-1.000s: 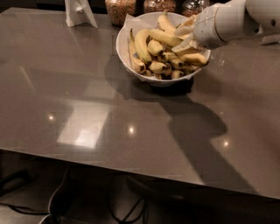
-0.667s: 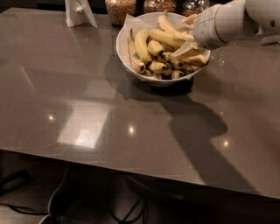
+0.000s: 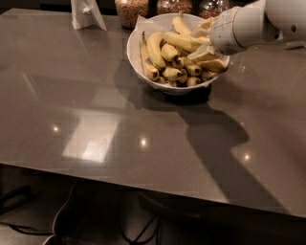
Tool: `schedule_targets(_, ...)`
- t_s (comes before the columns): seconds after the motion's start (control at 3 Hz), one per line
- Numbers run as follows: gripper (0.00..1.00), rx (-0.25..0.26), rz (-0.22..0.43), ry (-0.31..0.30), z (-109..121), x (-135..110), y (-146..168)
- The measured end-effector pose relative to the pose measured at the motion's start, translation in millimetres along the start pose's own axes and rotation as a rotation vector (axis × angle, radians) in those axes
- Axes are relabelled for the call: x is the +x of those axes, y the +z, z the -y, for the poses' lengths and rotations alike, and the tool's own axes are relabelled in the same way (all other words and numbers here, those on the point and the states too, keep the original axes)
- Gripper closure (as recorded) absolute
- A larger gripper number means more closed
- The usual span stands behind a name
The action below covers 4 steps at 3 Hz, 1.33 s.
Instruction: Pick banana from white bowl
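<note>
— Tool location?

— Your tool [image 3: 198, 42] is at the right side of the white bowl [image 3: 131, 50], as the camera sees it. It reaches in over the rim on the end of a bulky white arm [image 3: 248, 24]. It sits low among the fruit, at the right end of the banana [image 3: 180, 41].

— How far along is the job?

— Your approach looks done; the grasp and the lift out are what remain. The banana lies across the top of the pile inside the bowl, running from near the middle out toward the right rim. No part of it is raised clear of the other fruit. I judge you are at the grasp itself.

— Open or closed? Holding anything?

— You cannot tell from this view. The tool is touching, or all but touching, the banana's right end. Its pale parts blend with the paper lining [image 3: 141, 21] and the fruit, so a firm grip is not confirmed.

— What else is nearby?

— The bowl stands toward the far edge of your dark grey worktop [image 3: 95, 119]. Glass jars [image 3: 130, 8] stand just behind it, and a white folded stand [image 3: 86, 14] is at the far left. Short bananas with dark tips [image 3: 172, 72] crowd underneath, so you may drag one along when lifting.
</note>
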<state>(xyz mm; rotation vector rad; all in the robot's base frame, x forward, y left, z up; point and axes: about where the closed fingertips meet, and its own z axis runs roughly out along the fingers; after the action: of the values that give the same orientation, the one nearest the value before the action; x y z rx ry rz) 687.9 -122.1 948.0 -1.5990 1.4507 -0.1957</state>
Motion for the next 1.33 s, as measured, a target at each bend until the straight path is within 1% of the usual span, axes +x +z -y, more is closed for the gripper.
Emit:
schedule_targets(0.67, 0.55, 0.001, 0.022, -0.005, -0.3, 0.0, 17.6)
schedule_targets(1.0, 0.74, 0.005, 0.024, -0.004, 0.7, -2.1, 18.9)
schedule_targets(1.33, 0.97, 0.014, 0.007, 0.019, 6.6, -9.2, 11.6)
